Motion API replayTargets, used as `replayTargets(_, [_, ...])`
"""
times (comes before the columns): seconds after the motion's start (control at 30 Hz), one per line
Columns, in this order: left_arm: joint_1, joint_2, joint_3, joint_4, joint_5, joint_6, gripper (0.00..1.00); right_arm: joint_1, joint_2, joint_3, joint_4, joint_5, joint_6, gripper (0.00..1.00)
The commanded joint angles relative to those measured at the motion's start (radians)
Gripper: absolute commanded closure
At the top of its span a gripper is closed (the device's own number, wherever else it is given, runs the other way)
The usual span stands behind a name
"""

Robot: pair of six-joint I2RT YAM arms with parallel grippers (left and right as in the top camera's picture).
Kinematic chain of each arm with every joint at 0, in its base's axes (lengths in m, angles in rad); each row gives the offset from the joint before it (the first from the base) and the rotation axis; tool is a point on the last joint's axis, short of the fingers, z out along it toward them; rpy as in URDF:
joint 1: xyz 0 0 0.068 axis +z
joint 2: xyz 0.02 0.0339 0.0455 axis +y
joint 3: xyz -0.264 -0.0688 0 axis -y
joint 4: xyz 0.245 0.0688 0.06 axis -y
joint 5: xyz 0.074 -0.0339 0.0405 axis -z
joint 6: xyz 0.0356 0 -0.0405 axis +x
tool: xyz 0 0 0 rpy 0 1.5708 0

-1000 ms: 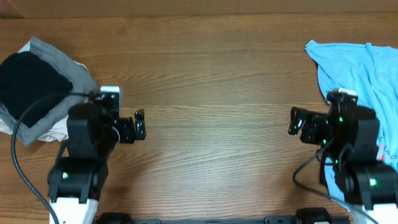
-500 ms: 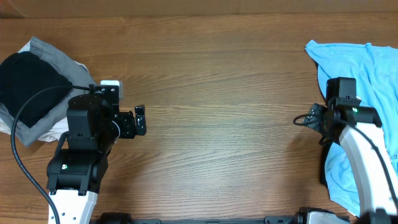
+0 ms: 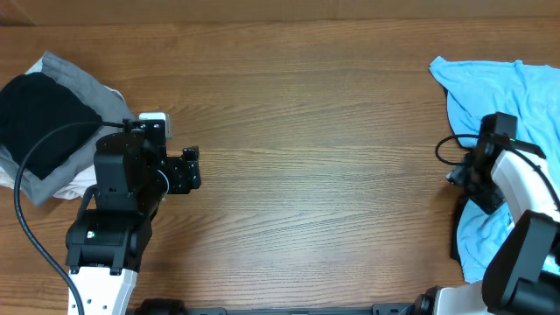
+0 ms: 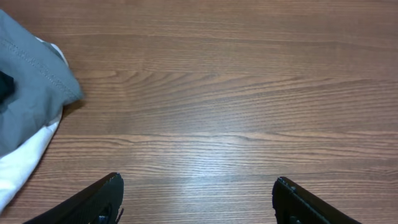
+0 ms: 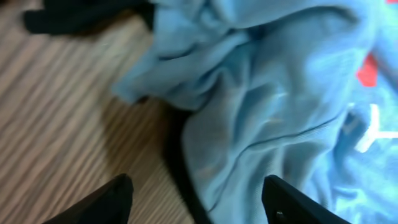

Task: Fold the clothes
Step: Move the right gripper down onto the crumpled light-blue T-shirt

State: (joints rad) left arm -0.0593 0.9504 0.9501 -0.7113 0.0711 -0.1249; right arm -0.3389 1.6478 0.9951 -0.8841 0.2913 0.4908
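The light blue T-shirt (image 3: pixel 503 87) lies crumpled at the table's right edge. In the right wrist view (image 5: pixel 267 93) its red-orange and white lettering shows at the right. My right gripper (image 5: pixel 196 199) is open and empty, low over the shirt's left edge, which runs between its fingers; it also shows in the overhead view (image 3: pixel 468 179). A black garment (image 3: pixel 39 122) lies on a grey one (image 3: pixel 109 109) at the far left. My left gripper (image 3: pixel 188 169) is open and empty over bare wood, right of that pile; its fingers (image 4: pixel 196 202) show in the left wrist view.
A white cloth (image 4: pixel 18 168) sticks out under the grey garment (image 4: pixel 31 93). A dark strip (image 5: pixel 180 155) lies under the blue shirt's edge, and something black (image 5: pixel 74 15) sits beyond it. Cables trail from both arms. The wooden table (image 3: pixel 306 131) spans the middle.
My right arm has swung right, from over bare wood to the blue shirt's left edge. My left gripper has barely shifted.
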Motion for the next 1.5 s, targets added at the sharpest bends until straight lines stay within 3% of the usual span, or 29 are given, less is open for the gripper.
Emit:
replayTargets(0.0, [0.000, 0.000, 0.026, 0.002, 0.007, -0.018, 0.20, -0.022, 0.004, 0.011, 0.008, -0.005, 0.015, 0.30])
replayTargets(0.83, [0.000, 0.003, 0.026, 0.004, 0.007, -0.018, 0.20, -0.034, 0.004, -0.054, 0.056, 0.010, 0.035, 0.33])
replayTargets(0.97, [0.000, 0.003, 0.026, 0.004, 0.007, -0.018, 0.19, -0.073, 0.004, -0.012, 0.072, 0.006, 0.111, 0.33])
replayTargets(1.1, [0.000, 0.003, 0.026, 0.003, 0.007, -0.018, 0.19, -0.101, 0.004, -0.007, 0.129, 0.006, 0.112, 0.38])
replayTargets(1.3, [0.000, 0.003, 0.026, 0.004, 0.007, -0.018, 0.19, -0.121, 0.004, -0.007, 0.139, 0.006, 0.112, 0.54])
replayTargets(1.4, [0.000, 0.005, 0.026, 0.005, 0.006, -0.018, 0.19, -0.121, 0.004, -0.007, 0.139, -0.001, 0.112, 0.56])
replayTargets(1.47, [0.000, 0.005, 0.026, 0.005, 0.003, -0.018, 0.19, -0.121, 0.004, -0.007, 0.145, -0.020, 0.112, 0.50])
